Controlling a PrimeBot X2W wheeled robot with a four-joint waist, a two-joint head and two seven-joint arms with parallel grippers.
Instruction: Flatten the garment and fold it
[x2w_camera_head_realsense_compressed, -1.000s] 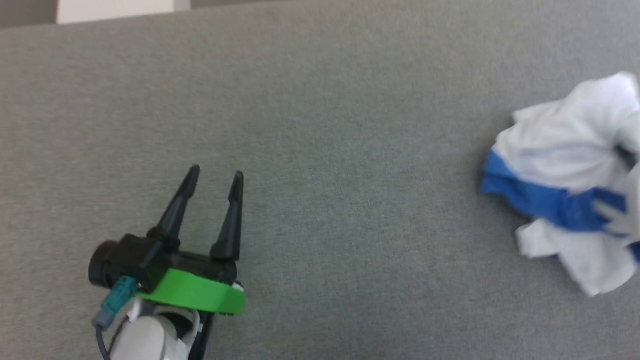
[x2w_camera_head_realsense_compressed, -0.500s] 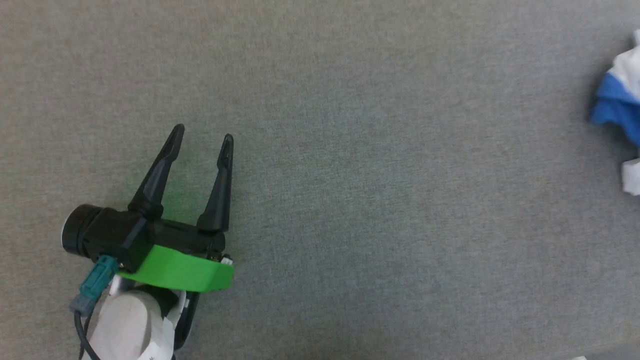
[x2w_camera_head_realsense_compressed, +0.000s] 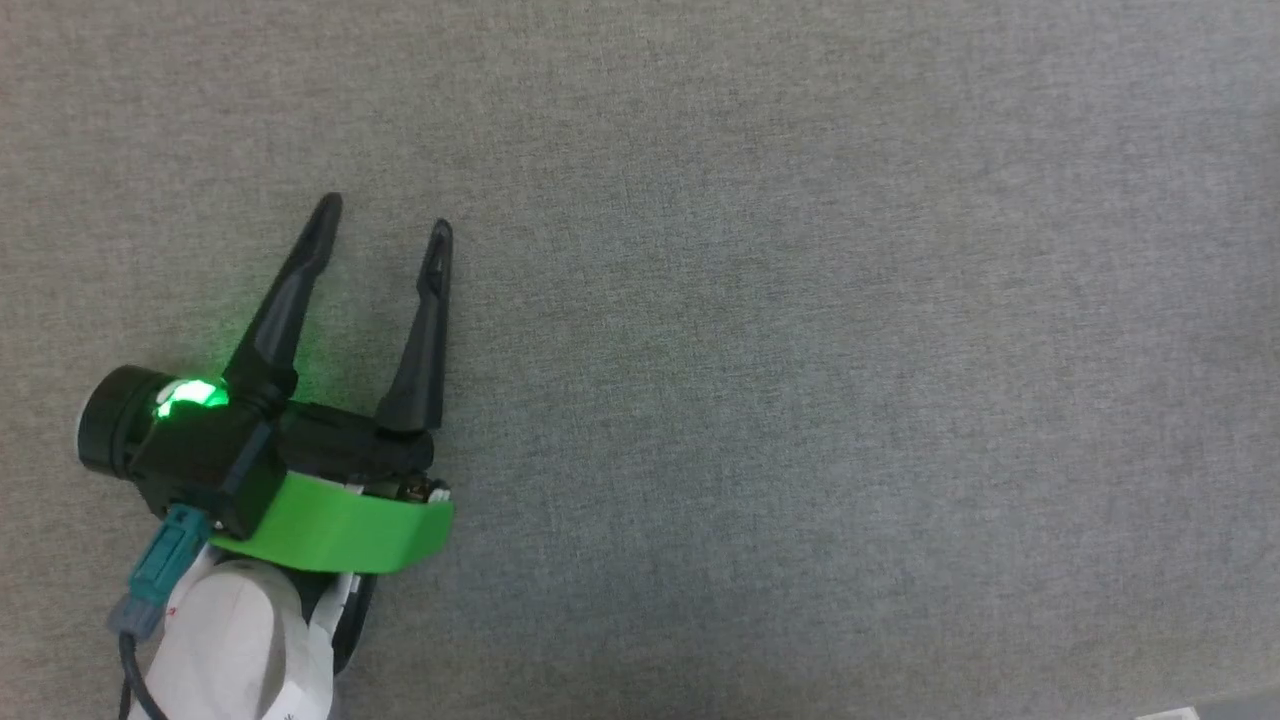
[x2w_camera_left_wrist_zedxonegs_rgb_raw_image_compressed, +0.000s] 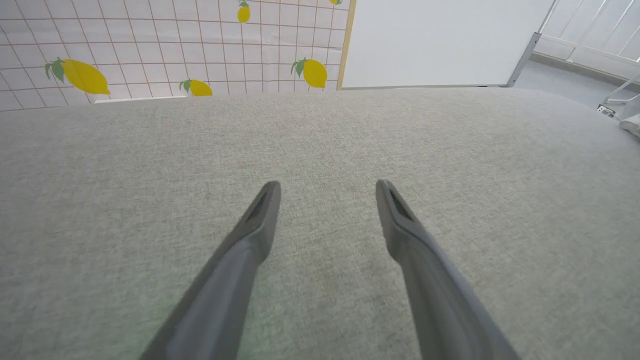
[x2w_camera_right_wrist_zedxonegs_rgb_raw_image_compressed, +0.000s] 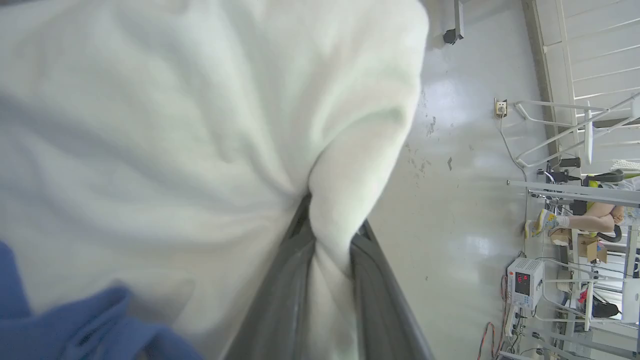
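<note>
Head camera swung toward nine o'clock: right pincer (x2w_camera_right_wrist_zedxonegs_rgb_raw_image_compressed: 330, 225) grips the garment (x2w_camera_right_wrist_zedxonegs_rgb_raw_image_compressed: 175, 125), still unflattened; left pincer (x2w_camera_head_realsense_compressed: 383, 218) gapes wide, idle.

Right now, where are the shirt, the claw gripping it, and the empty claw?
garment (x2w_camera_right_wrist_zedxonegs_rgb_raw_image_compressed: 200, 125): right wrist view, on its white cloth.
right gripper (x2w_camera_right_wrist_zedxonegs_rgb_raw_image_compressed: 331, 220): right wrist view, between the fingertips pinching the cloth.
left gripper (x2w_camera_head_realsense_compressed: 383, 218): head view, the gap between its open fingertips.

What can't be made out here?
Overall shape and print of the garment: right wrist view, cloth too near the lens, blurred, cut by edges.
Tips of the right gripper: same view, buried in the white fold.
Whether it hangs or rests on something: same view, cloth hides what lies beneath.
</note>
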